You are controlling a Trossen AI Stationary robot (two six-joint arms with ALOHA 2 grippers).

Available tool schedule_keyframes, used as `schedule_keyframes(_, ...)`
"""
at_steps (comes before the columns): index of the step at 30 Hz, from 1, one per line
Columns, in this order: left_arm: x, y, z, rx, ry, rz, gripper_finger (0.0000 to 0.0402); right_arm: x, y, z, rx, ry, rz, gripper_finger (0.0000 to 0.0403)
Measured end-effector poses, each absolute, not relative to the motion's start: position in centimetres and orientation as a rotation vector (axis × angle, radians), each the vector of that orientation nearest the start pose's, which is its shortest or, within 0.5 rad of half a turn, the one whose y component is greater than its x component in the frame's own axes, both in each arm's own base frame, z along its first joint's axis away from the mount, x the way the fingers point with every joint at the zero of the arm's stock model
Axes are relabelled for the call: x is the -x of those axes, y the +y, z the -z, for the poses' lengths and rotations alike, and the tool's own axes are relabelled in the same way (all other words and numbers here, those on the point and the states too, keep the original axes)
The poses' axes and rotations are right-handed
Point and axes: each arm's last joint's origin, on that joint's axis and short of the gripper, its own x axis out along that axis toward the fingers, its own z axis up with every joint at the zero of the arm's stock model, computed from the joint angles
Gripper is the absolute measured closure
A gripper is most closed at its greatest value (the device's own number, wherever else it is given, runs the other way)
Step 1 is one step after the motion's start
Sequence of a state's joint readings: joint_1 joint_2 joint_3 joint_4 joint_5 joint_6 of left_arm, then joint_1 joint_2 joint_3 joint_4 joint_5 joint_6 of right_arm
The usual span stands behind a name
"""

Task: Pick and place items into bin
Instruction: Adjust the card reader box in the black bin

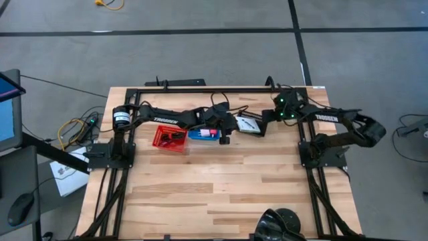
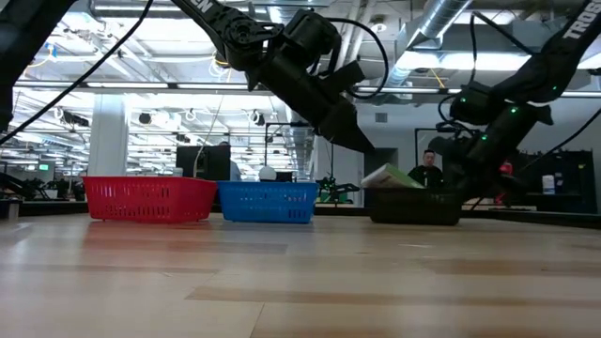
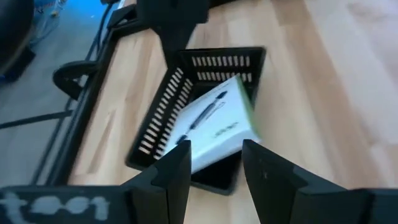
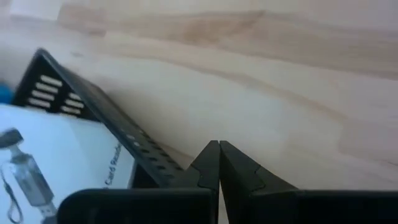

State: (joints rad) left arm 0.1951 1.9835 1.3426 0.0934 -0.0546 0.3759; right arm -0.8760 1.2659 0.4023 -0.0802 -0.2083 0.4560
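Note:
The white card packet with a black pen-like shape lies tilted in a black perforated basket, one edge propped on the rim. My left gripper is open and hovers above and short of the packet, clear of it in the low view. My right gripper is shut and low beside the black basket's outer wall, on the side toward the table's right. Cord, stubby piece and cubes cannot be made out. My right gripper's shut fingertips stand close against the black basket's rim, coming from the table's right side. I cannot tell whether they touch it.
A red basket and a blue basket sit in a row to the left of the black one, under my left arm. Bare wood fills the table's near half. A black frame runs along the table's edges. A person shows behind the table.

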Motion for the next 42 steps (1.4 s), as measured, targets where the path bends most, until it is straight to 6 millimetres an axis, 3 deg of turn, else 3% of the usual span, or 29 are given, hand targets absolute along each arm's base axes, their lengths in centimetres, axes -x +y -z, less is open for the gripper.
schedule_keyframes(9, -42.6, 8.4, -18.8, -0.448, 0.709, -0.092, 0.0268, -14.9, -15.5, -11.9, -0.855, 0.668, 0.758, 0.0403)
schedule_keyframes(24, -42.9, 7.2, -18.8, -0.795, 0.715, 0.056, 0.0268, -16.9, -15.8, -10.6, -0.804, 0.622, 0.699, 0.0403)
schedule_keyframes(28, -43.1, 7.4, -17.7, -0.847, 0.748, 0.07, 0.0268, -17.0, -15.7, -10.6, -0.796, 0.614, 0.69, 0.0403)
schedule_keyframes(34, -44.3, 8.0, -14.9, -0.955, 0.795, -0.071, 0.0268, -17.5, -15.3, -10.7, -0.782, 0.613, 0.665, 0.0403)
schedule_keyframes(37, -44.5, 8.2, -14.9, -0.978, 0.796, -0.154, 0.0275, -17.7, -15.1, -10.7, -0.77, 0.618, 0.652, 0.0403)
schedule_keyframes(42, -44.6, 8.0, -15.4, -0.989, 0.771, -0.141, 0.0308, -17.8, -15.0, -10.7, -0.731, 0.63, 0.636, 0.0403)
